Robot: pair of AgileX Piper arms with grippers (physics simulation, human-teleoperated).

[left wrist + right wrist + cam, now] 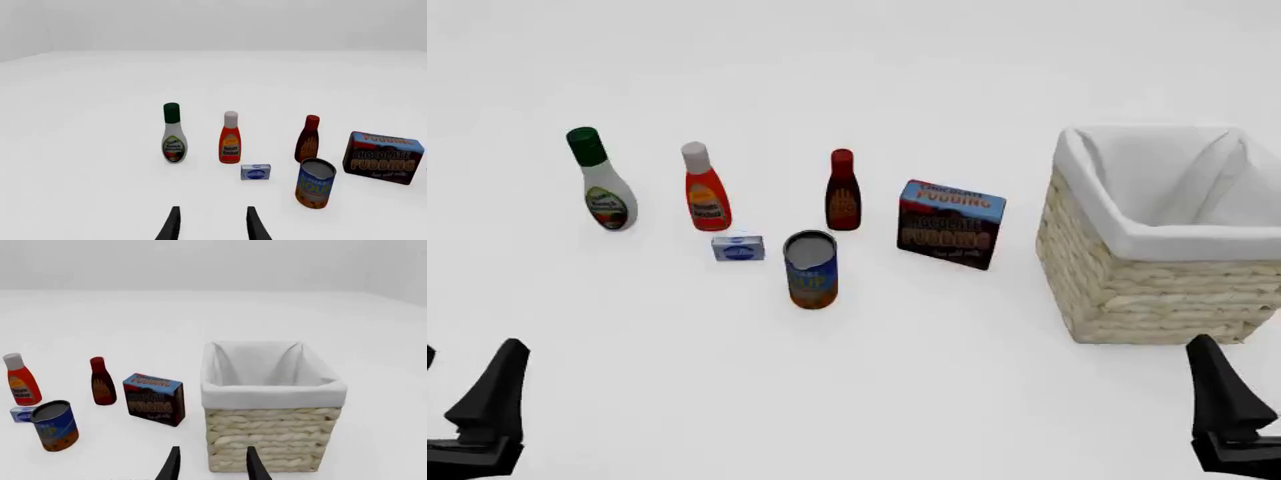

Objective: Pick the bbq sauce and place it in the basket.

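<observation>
Stock on the white surface (868, 400): bbq sauce (842, 190), a small dark bottle with a red cap, upright near the middle of the row, untouched. To its left stands an orange-red bottle (705, 187) with a white cap, and further left a white bottle (599, 180) with a green cap. A chocolate pudding box (949, 224) sits just beside the sauce on its right; a soup can (810, 269) stands in front of it, with a small blue packet (737, 248) to the can's left. Basket (1114, 270), woven with a white lining, stands at the far right, well apart from the bottles, nothing visible inside. Left hand (212, 225) and right hand (212, 464) both hang low at the near edge, fingers spread apart and holding nothing. Step in hand, by judgement: the reach to the sauce, not yet begun. The right hand is nearer the basket, so it looks the better choice. Approach should come from above or past the can's right side, so that neither can nor pudding box is knocked. Grip the bottle around its body below the neck, fingers either side, lift straight up before carrying it across, and lower it inside the lining before letting go.
</observation>
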